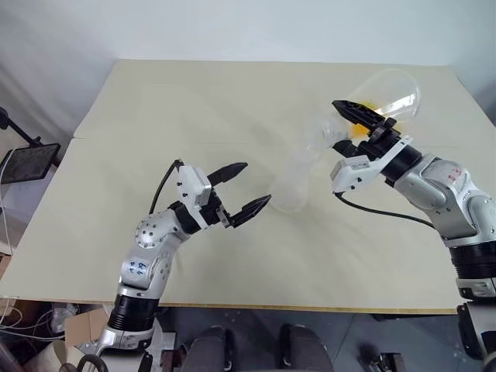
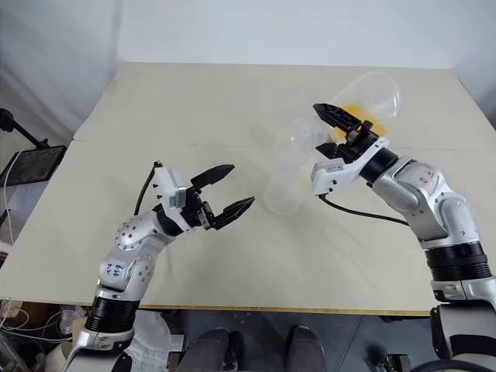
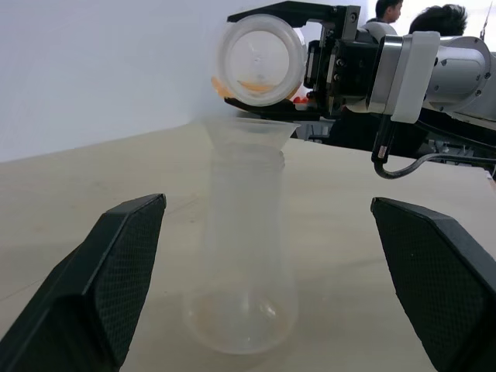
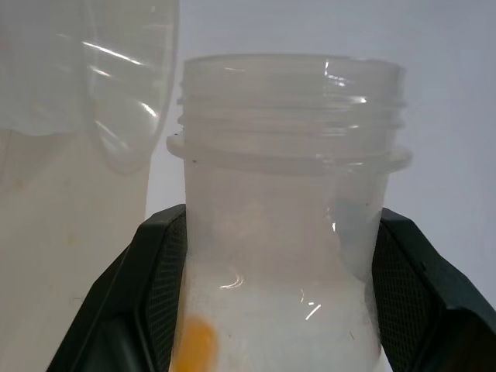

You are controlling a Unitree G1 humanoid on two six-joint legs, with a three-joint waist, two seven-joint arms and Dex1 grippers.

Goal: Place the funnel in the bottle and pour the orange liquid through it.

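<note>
One bottle (image 1: 293,182) upright on the desk (image 1: 232,101), one funnel (image 3: 249,133) seated in its neck. One flask (image 1: 385,97), tipped above the funnel, clamped at the neck by the right pincer (image 1: 363,126); orange liquid (image 3: 252,84) inside. Left pincer (image 1: 242,190) wide open, empty, just beside the bottle.

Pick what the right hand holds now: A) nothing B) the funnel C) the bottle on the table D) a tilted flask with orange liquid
D: the right hand is shut on the neck of the flask, tipped over the funnel that sits in the bottle; orange liquid shows inside the flask.
</note>
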